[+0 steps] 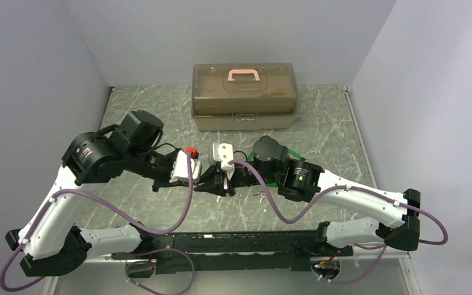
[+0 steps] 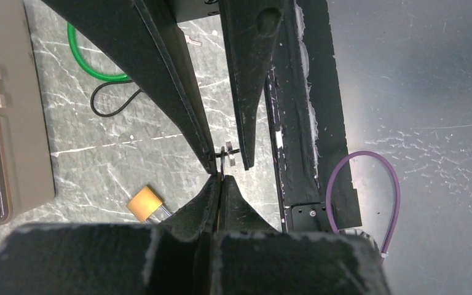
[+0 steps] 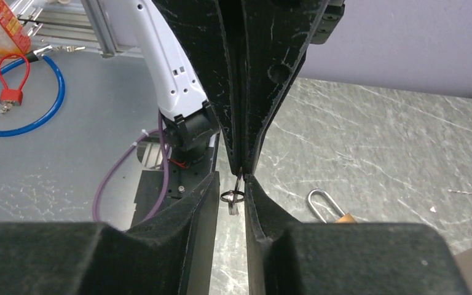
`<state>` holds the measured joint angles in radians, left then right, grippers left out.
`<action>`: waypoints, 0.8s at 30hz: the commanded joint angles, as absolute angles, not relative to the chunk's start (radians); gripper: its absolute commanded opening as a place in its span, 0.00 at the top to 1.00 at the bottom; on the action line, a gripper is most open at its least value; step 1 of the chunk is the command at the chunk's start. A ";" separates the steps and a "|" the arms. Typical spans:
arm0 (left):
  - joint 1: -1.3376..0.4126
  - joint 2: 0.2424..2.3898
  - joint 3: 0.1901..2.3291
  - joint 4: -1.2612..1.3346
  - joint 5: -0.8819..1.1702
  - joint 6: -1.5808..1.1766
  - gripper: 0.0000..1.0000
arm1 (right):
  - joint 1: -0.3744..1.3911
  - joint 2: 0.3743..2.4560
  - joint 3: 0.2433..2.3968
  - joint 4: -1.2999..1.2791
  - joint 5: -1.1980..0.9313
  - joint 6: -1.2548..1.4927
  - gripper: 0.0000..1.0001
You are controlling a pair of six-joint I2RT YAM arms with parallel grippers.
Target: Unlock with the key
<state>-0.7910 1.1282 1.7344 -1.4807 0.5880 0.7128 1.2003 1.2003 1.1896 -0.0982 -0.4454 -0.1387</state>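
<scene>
Above the counter (image 3: 375,141), the left pincer (image 2: 220,179) is clenched on the key (image 3: 232,198), its ring between the right pincer's (image 3: 232,181) slightly parted jaws. Whether they grip cannot be told. The padlock (image 3: 327,206) lies untouched nearby, not yet unlocked.

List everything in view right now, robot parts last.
toolbox: one, translucent brown, pink handle, back of table
padlock: one, brass, lying on table near the grippers
key: one, metal, pinched in left gripper
key ring: one, dark, hanging from key, between right gripper's fingers
loose key: at least one, silver, on table near right arm
green cable: one, loop beside right arm
table: one, grey-green marbled
left gripper: one, black, shut on key
right gripper: one, black, slightly open around key ring
</scene>
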 commanded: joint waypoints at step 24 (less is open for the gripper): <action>-0.792 1.147 1.854 -1.470 0.525 0.699 0.23 | 1.134 1.090 1.094 -0.065 -0.407 -0.036 1.00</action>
